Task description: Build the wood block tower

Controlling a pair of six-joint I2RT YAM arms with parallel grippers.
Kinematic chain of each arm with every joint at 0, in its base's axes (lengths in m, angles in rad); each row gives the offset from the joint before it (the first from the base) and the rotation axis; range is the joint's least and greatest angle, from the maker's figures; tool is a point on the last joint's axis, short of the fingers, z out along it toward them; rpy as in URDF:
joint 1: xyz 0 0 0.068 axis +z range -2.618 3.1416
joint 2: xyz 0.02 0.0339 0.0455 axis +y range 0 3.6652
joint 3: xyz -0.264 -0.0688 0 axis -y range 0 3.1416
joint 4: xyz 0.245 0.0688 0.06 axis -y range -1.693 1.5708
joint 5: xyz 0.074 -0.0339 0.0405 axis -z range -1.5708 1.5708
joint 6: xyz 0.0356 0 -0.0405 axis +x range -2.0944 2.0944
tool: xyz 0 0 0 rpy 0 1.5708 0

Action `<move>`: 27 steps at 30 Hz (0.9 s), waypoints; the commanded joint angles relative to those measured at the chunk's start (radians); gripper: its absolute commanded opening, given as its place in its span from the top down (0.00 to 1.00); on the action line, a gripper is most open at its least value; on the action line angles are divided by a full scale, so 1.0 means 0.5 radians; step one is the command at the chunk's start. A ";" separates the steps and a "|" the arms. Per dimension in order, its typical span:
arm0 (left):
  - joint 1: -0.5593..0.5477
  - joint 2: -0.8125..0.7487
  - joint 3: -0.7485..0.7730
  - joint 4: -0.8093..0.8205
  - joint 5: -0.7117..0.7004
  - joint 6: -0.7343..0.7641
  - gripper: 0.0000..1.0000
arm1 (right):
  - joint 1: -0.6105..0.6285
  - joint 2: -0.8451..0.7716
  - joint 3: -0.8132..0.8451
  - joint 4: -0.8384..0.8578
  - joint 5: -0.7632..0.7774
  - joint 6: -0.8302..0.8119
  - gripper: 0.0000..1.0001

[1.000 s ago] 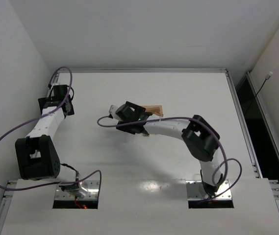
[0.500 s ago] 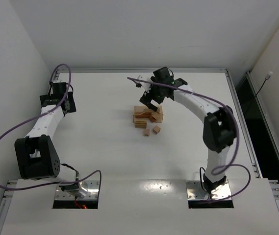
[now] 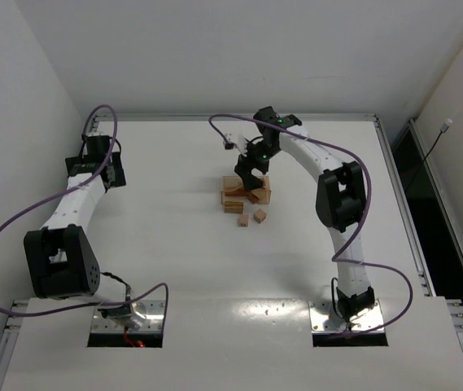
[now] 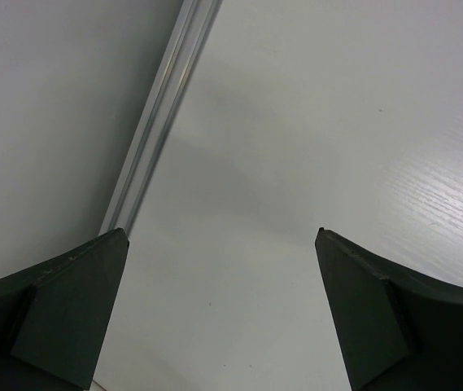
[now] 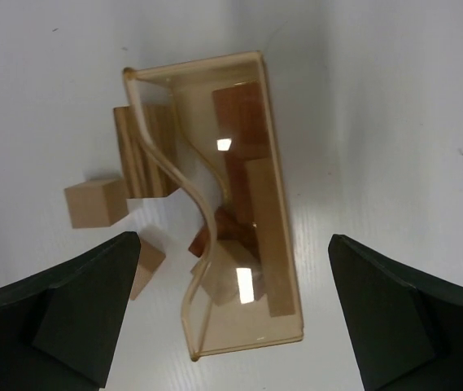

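Right wrist view: right end effector (image 5: 233, 240) spread wide, empty, above the tray (image 5: 268, 122). Reddish and tan blocks (image 5: 264, 236) lie jumbled inside, which the arm partly hides in the top view. A striped bar (image 5: 146, 159) lies just outside the wavy wall, its long axis parallel to the tray's. A cube (image 5: 94, 202) sits beside the bar. Left end effector (image 4: 221, 232) is spread wide over bare bench (image 3: 158, 244) by the rail (image 4: 162, 106), well apart from the blocks.

White table (image 3: 174, 244), see-through tan-tinted tray (image 5: 194, 102) lying toward its far middle, some wood blocks (image 5: 94, 202) loose just beside the tray, others inside it
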State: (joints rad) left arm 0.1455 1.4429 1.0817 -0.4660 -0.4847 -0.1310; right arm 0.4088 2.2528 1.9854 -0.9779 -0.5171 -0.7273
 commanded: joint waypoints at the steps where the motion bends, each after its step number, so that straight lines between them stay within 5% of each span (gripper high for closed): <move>1: 0.022 0.004 0.061 -0.001 -0.019 -0.023 0.00 | -0.008 -0.008 0.003 -0.161 -0.184 -0.156 0.01; 15: 0.022 0.084 0.122 -0.084 0.000 -0.085 0.00 | -0.008 -0.029 -0.191 0.265 0.013 -0.024 0.10; 25: 0.022 0.105 0.122 -0.084 0.000 -0.140 0.00 | -0.026 0.016 -0.139 0.247 -0.006 -0.006 0.58; 27: 0.022 0.124 0.122 -0.084 0.000 -0.140 0.00 | -0.047 0.038 -0.108 0.229 -0.024 -0.006 0.84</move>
State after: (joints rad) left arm 0.1455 1.4925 1.1046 -0.5110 -0.4850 -0.1802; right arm 0.3996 2.2532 1.8915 -0.8570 -0.4900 -0.7258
